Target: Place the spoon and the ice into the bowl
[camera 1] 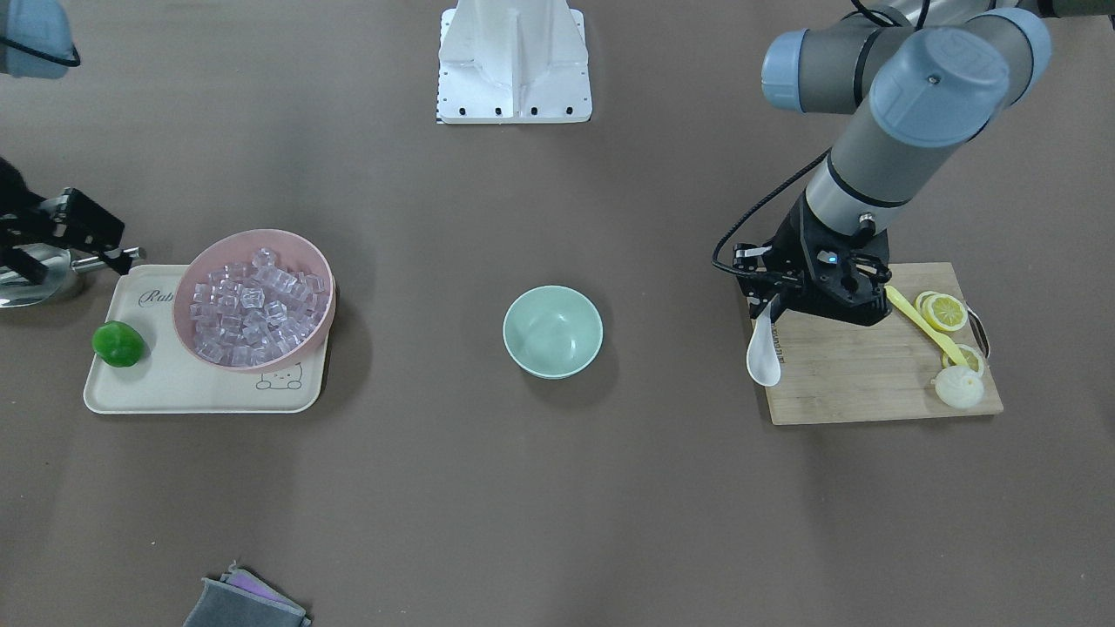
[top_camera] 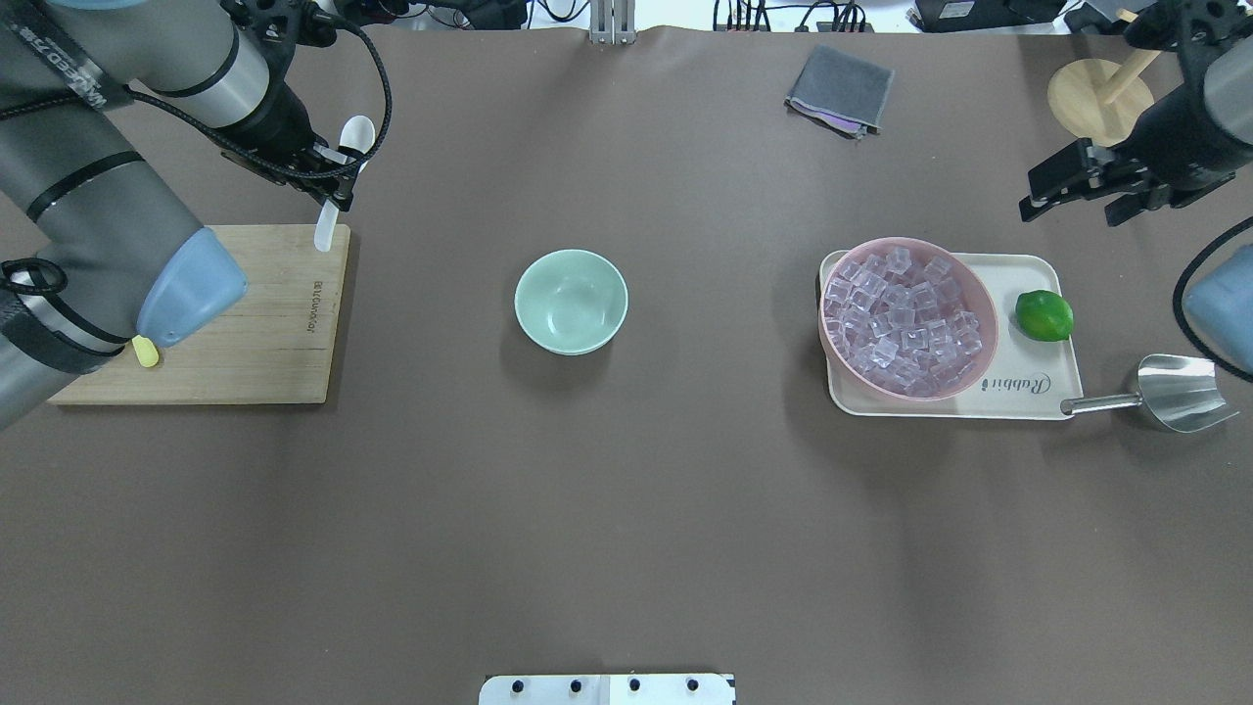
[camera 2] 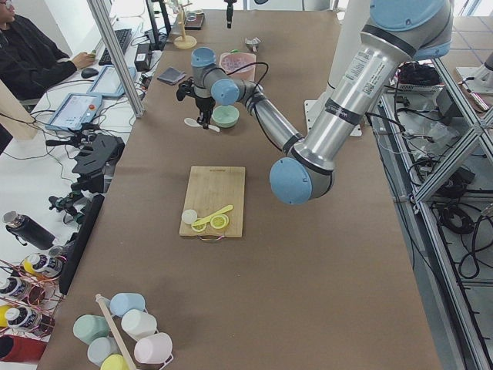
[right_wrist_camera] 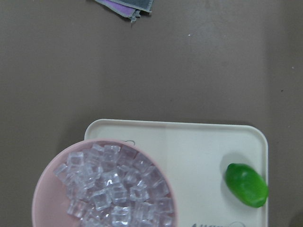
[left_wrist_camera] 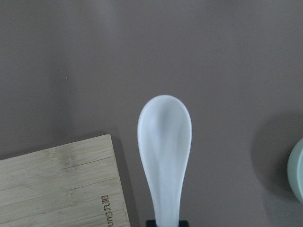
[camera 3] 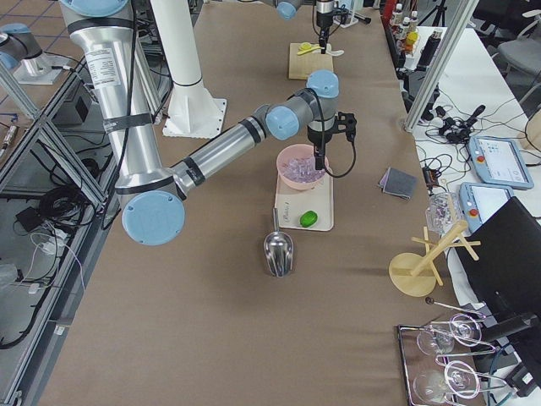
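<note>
- Left fingers point(camera 1: 774, 306) clamped on the spoon point(camera 1: 764, 355)'s handle, raised by the cutting board point(camera 1: 862, 374); bowl point(camera 1: 552, 331) well apart.
- Swing over the bowl, lower, then release gently.
- Right fingers point(top_camera: 1049, 186) apart above the ice point(top_camera: 905, 318).

Left arm reaches forward, wrist pointing down; left gripper point(camera 1: 772, 306) is clamped on the spoon point(camera 1: 764, 353) handle. Right arm hangs raised, right gripper point(top_camera: 1065, 198) with jaws spread.
</note>
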Available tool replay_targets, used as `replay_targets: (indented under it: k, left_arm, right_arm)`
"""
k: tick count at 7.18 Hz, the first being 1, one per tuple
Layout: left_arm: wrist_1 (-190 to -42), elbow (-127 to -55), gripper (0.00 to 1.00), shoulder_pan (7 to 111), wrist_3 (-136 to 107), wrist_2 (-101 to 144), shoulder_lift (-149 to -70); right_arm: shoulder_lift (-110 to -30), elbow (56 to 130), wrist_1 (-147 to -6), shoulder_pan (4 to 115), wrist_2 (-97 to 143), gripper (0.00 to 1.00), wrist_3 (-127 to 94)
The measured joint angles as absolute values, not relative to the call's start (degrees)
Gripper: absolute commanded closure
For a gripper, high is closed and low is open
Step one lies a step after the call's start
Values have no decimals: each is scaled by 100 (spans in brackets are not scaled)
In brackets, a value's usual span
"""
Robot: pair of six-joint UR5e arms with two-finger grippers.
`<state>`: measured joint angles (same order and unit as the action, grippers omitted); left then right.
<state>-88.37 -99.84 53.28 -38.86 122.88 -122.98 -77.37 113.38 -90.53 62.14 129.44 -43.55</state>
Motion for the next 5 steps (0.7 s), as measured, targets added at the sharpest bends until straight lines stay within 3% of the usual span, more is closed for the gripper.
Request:
replay_targets:
  k: [2,5]
  left_arm:
    - [-8847,-9966,100,5153,-4213,12287,-12475]
    - [-8856,-9964,100,5043,-4326,12281,-12566]
  right_arm:
    - [-7740,11502,-8649,5428,12399,1,-5655]
    - [-7673,11176,-8193,4794,11862,5,-6701]
